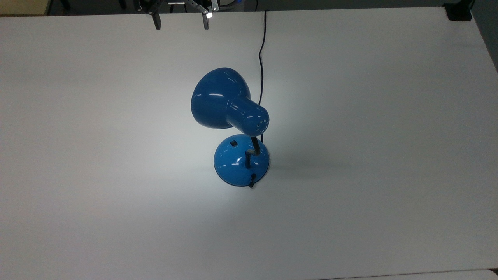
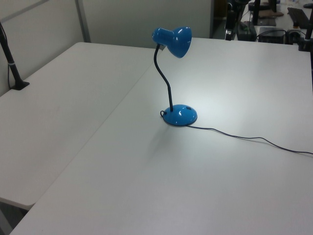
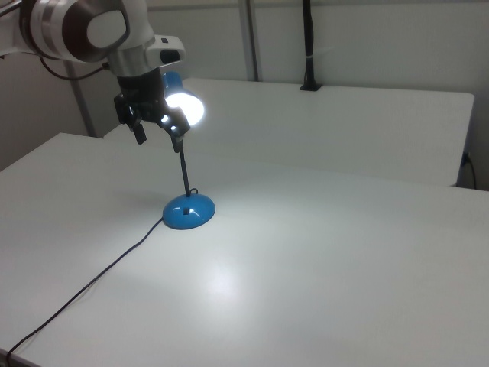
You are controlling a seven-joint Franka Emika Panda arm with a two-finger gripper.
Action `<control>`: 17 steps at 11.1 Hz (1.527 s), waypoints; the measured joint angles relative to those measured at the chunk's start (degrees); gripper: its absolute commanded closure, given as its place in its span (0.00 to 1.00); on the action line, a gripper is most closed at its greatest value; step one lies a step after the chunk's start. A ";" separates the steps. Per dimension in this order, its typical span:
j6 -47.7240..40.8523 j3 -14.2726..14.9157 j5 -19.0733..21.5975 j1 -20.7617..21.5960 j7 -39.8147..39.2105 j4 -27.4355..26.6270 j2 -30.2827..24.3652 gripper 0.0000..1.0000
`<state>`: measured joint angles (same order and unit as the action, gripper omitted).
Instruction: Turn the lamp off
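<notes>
The blue lamp (image 1: pixel 218 99) stands mid-table and is lit, casting a bright patch on the white table (image 1: pixel 116 194). Its round base (image 1: pixel 237 163) carries a small black switch (image 1: pixel 233 143) on top, and a black bendy neck rises to the shade. In the left view the shade (image 2: pixel 178 39) leans over the base (image 2: pixel 181 115). The glowing shade (image 3: pixel 187 108) sits above the base (image 3: pixel 189 212) in the right view. My gripper (image 1: pixel 181 21) hangs open and empty at the table's far edge, well away from the base. In the right view the gripper (image 3: pixel 159 138) hovers high, in front of the shade.
The lamp's black cord (image 1: pixel 261 58) runs from the base to the table's far edge, trailing across the surface (image 2: pixel 244 137). A black clamped post (image 2: pixel 14 68) stands on the adjoining table. A dark block (image 1: pixel 459 11) sits at the top view's upper right corner.
</notes>
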<state>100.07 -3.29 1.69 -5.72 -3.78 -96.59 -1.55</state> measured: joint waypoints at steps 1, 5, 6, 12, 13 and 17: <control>0.00 0.00 0.00 0.00 0.01 0.00 0.07 0.00; 0.00 -0.11 0.00 0.00 0.01 0.00 0.13 0.00; 0.00 -0.14 0.00 0.01 0.01 0.00 0.15 0.00; -0.03 -0.16 -0.62 0.00 -7.50 -0.46 0.40 0.00; -0.04 -0.16 -2.03 0.00 -12.39 -0.98 0.82 0.00; 0.04 -0.58 -5.11 0.69 -16.78 -1.88 5.65 0.51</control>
<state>100.11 -3.87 -3.42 -5.03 -20.56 -98.47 4.10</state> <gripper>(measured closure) 0.000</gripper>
